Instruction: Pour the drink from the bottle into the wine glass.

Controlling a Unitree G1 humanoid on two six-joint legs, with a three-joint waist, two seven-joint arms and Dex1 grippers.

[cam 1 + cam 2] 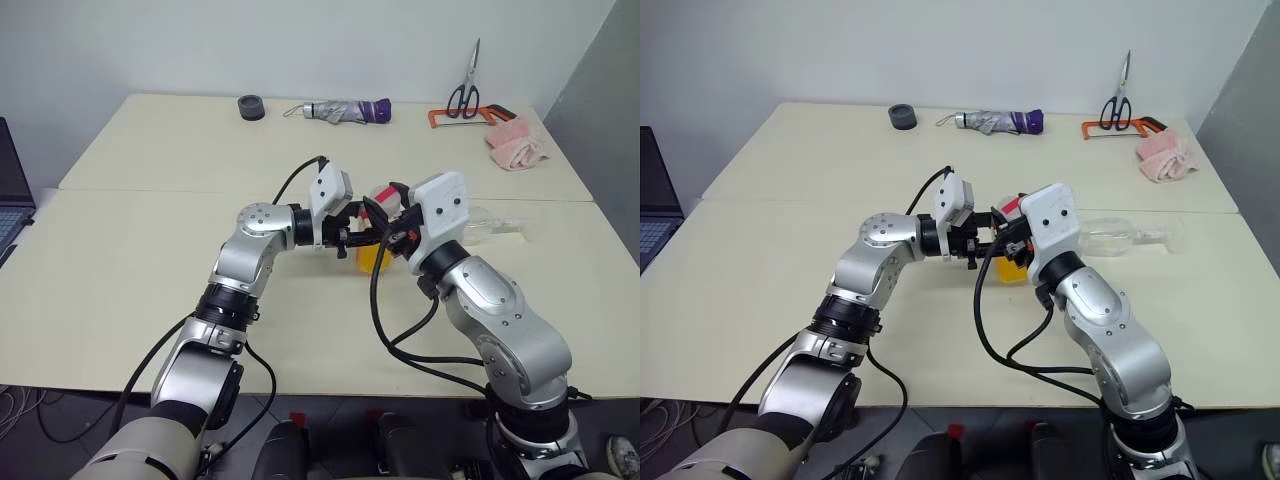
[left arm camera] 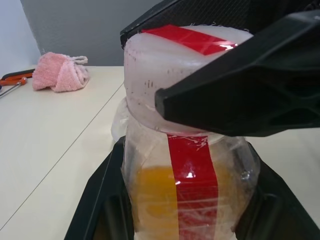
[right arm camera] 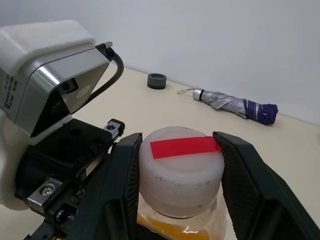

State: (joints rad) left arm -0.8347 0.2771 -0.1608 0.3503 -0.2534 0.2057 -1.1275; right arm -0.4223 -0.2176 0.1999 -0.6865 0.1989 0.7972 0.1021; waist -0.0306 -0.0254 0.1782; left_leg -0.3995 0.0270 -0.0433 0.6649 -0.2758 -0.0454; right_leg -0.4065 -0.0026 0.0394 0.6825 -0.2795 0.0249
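Observation:
The bottle (image 2: 150, 200) is a small clear one with a red stripe, and orange drink (image 1: 375, 258) fills its lower part. It is held upright over the near table. My left gripper (image 1: 362, 236) reaches in from the left and is shut on the bottle's body. My right gripper (image 3: 180, 167) comes in from the right, its fingers pressed against both sides of the white cap (image 3: 181, 172), which has a red strip across its top. The wine glass (image 1: 1110, 238) appears to lie on its side on the table behind my right arm.
Along the far table lie a black roll (image 1: 250, 105), a folded umbrella (image 1: 345, 111), scissors (image 1: 465, 90), an orange-handled saw (image 1: 470, 117) and a pink cloth (image 1: 517, 143). A laptop (image 1: 10, 190) sits at the left edge. A seam separates the two tables.

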